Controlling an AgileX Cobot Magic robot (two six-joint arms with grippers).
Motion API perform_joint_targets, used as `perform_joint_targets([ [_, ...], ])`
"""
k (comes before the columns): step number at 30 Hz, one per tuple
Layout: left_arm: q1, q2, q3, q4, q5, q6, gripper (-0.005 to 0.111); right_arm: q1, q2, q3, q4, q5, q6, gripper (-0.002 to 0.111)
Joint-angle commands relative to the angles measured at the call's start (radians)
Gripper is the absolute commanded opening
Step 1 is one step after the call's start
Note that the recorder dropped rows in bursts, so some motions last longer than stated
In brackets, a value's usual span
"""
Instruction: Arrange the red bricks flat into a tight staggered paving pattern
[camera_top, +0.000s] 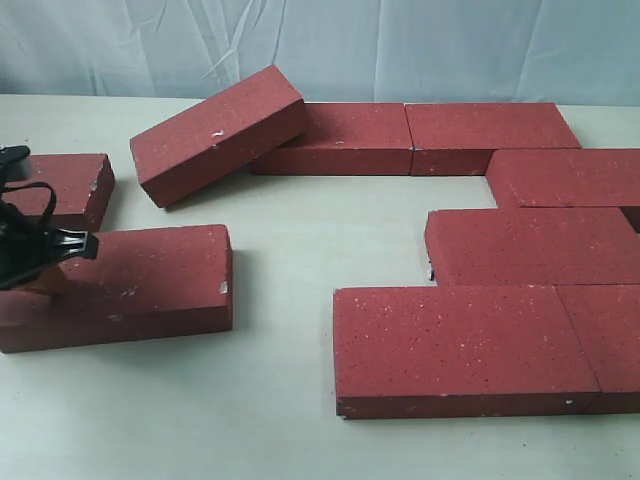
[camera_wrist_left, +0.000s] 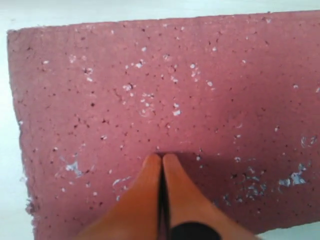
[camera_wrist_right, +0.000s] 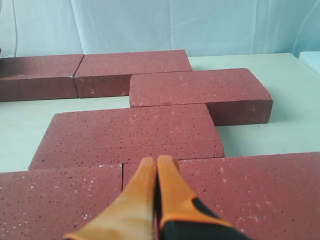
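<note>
Several red bricks lie on the table. One brick (camera_top: 218, 130) sits tilted, its right end resting on a flat back-row brick (camera_top: 345, 138). On the right, flat bricks form staggered rows (camera_top: 530, 245), with the nearest one (camera_top: 460, 345) in front. My left gripper (camera_top: 50, 272) is shut with nothing in it, its tips pressed on the top of the front-left brick (camera_wrist_left: 165, 85). My right gripper (camera_wrist_right: 156, 161) is shut and empty, hovering over the seam between two front bricks (camera_wrist_right: 260, 190); it does not show in the exterior view.
A short-looking brick (camera_top: 62, 185) lies behind the left gripper at the left edge. A pale cloth backdrop (camera_top: 400, 45) closes off the far side of the cream table (camera_top: 290, 240). An open gap of tabletop separates the left bricks from the right rows.
</note>
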Motion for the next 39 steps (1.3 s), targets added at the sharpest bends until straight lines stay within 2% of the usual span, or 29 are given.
perform_joint_targets([
  [1,-0.060,0.008,0.007,-0.091,-0.029,0.011,0.000,0.005,-0.007,0.005,0.000,-0.007,-0.004,-0.001],
  [13,-0.144,0.004,-0.013,-0.127,-0.035,0.061,0.000,0.005,-0.007,0.005,-0.004,-0.007,-0.004,-0.001],
  [20,-0.152,-0.070,-0.036,-0.151,0.065,0.258,0.000,0.005,-0.007,0.005,-0.004,-0.007,-0.004,-0.001],
  [24,-0.158,-0.094,-0.036,-0.153,0.099,0.312,0.000,0.005,-0.007,0.005,-0.004,-0.007,-0.004,-0.001],
  [27,-0.215,-0.095,-0.036,-0.146,0.120,0.371,0.000,0.005,-0.007,0.005,-0.004,-0.007,-0.004,-0.001],
  [32,-0.328,-0.095,-0.036,-0.038,0.112,0.386,0.000,0.005,-0.007,0.005,-0.004,-0.007,-0.004,-0.001],
  [39,-0.390,-0.079,-0.036,0.071,0.112,0.388,0.000,0.005,-0.007,0.005,-0.004,-0.007,-0.004,-0.001],
])
